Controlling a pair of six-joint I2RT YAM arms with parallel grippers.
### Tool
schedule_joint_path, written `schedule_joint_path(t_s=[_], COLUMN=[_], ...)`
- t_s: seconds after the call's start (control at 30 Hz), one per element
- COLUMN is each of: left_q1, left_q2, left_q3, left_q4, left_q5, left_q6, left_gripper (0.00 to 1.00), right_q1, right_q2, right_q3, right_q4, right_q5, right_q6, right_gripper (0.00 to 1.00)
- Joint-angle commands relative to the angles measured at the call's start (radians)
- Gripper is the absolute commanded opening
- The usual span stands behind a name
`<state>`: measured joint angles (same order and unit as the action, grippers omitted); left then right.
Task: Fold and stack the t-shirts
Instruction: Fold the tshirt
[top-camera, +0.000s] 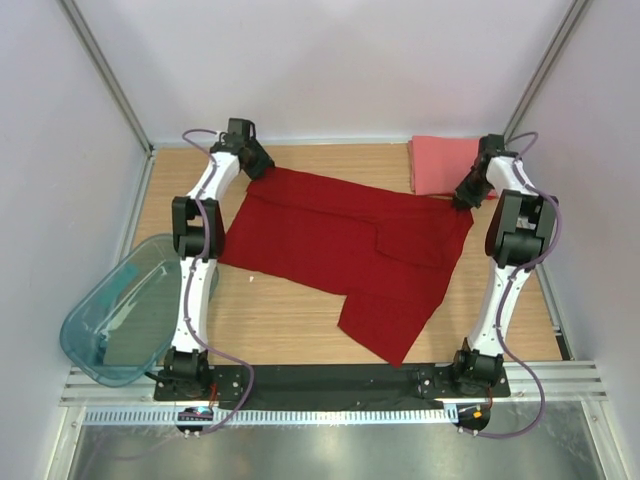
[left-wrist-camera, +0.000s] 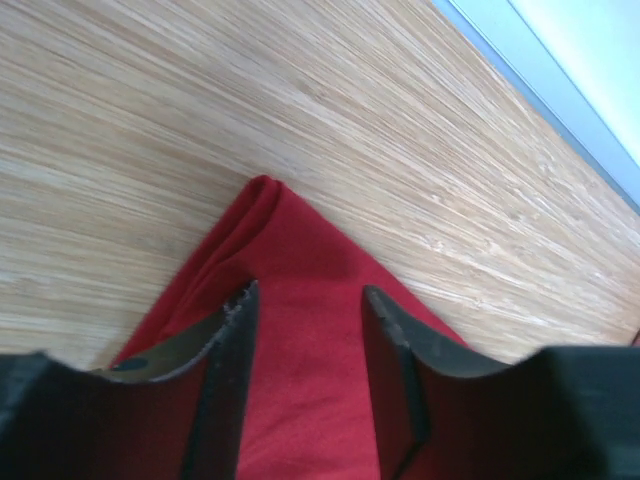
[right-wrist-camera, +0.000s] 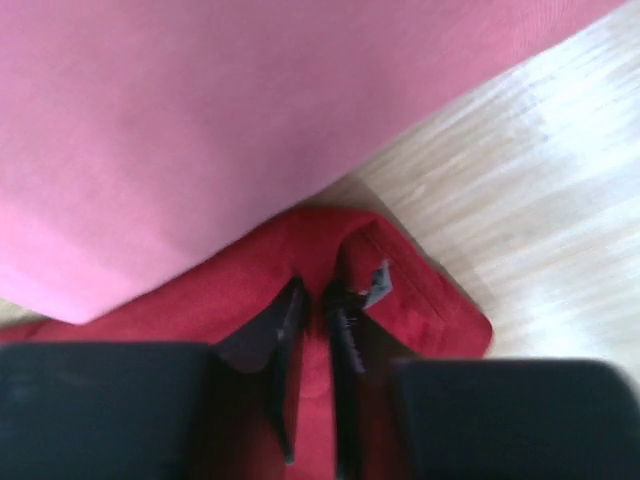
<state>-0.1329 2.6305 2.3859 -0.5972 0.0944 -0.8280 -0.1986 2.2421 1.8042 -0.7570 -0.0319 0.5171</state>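
Two-handed being stretched out at the far side of the pale wooden table (top-camera: 290, 320). Hovering with the left gripper (left-wrist-camera: 307, 295) just over the far left corner of the dark red cloth t-shirt (top-camera: 340, 235), holding its black fingers (left-wrist-camera: 230, 340) well apart and pinching nothing; seeing red cloth lying between and below them. Clamping with the right gripper (right-wrist-camera: 313, 290) on a fold at the far right corner of the same dark red cloth t-shirt, pressing both fingers almost together. Seeing this shirt lying spread in the middle of the table, going from one gripper to the other, with a piece folded over near its centre. Crowding the right gripper: the salmon-pink cloth t-shirt (top-camera: 440, 165), folded to a rectangle in the far right corner, touching or overlapping the clamped corner, hard to tell which. Hanging over the near left table edge, just beside the left arm: a translucent teal plastic bin (top-camera: 80, 330).
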Motion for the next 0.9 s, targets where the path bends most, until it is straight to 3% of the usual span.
schedule_joint_path(t_s=[0.0,0.13,0.3,0.4,0.47,0.7,0.73,0.87], left_q1=[0.009,0.004,0.001,0.000,-0.002,-0.126,-0.138,-0.186], left_q2=[-0.070,-0.187,-0.326,-0.439,-0.496,-0.831,-0.874,-1.055], left_q3=[-0.013,-0.060,-0.077,-0.102,-0.155,-0.650,-0.712,-0.947], left_q4=[-0.009,-0.051,-0.142,-0.222,-0.246,-0.257,-0.257,-0.222], left_q5=[0.016,-0.007,-0.085,-0.136,-0.131,-0.128,-0.121,-0.101], left_q6=[0.035,0.075,0.148,0.191,0.205,0.245,0.233,0.172], left_gripper=[0.48,0.60,0.67,0.67,0.66,0.63,0.62,0.60], right_q1=[0.033,0.039,0.062,0.157,0.289,0.614,0.646,0.902], right_q2=[-0.024,-0.177,-0.366,-0.519,-0.585,-0.961,-0.983,-1.038], right_q3=[0.130,0.141,0.028,-0.156,-0.282,-0.699,-0.754,-0.893], right_q4=[-0.192,-0.281,-0.354,-0.326,-0.334,-0.223,-0.219,-0.249], right_q5=[0.125,0.240,0.282,0.268,0.251,0.046,-0.014,0.007], right_q6=[-0.063,-0.109,-0.131,-0.124,-0.112,0.064,0.078,0.173], right_gripper=[0.23,0.45,0.47,0.48,0.48,0.45,0.45,0.46])
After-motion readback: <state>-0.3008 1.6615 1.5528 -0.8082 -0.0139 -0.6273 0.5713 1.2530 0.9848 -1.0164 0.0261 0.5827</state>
